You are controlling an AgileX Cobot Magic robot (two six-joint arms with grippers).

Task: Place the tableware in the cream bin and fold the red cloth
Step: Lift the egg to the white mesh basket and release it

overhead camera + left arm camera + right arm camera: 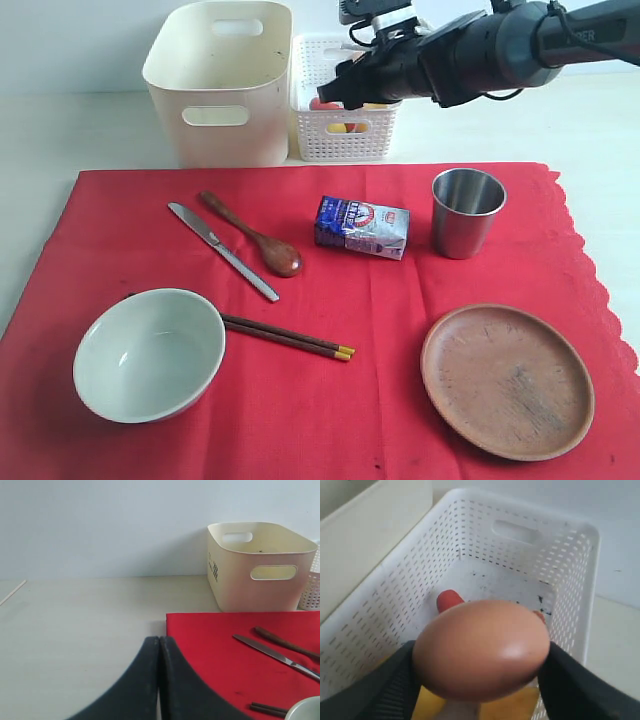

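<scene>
Right gripper [480, 696] clamped on a brown egg [481, 647], white lattice basket [445, 555] beneath it; a high release could crack the shell. Left gripper [160, 680] jaws together.

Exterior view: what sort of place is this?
Probably a lab mock-up of a dining table: a red cloth set with a bowl, plate and cup, a cream bin and basket behind, and a robot arm above.
</scene>
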